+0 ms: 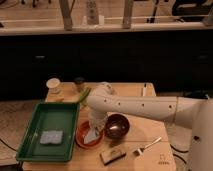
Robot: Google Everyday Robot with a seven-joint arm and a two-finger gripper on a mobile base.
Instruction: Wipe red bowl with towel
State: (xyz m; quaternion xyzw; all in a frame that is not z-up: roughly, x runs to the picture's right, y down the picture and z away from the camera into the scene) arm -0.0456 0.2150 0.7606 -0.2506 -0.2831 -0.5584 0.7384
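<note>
The red bowl (81, 136) is a shallow orange-red dish near the table's front, between the green tray and the dark bowl. My gripper (94, 128) points down into it from the white arm, which reaches in from the right. The pale grey-white towel (92, 137) sits under the gripper's tip against the inside of the red bowl, and the gripper is shut on it. The wrist hides the top of the towel.
A dark maroon bowl (116, 125) touches the red bowl's right side. A green tray (30, 125) holding a grey-blue sponge (51, 136) lies at left. A brown block (112, 155) and fork (147, 146) lie in front. A cup (54, 85), small jar (79, 82) and green item (83, 95) stand behind.
</note>
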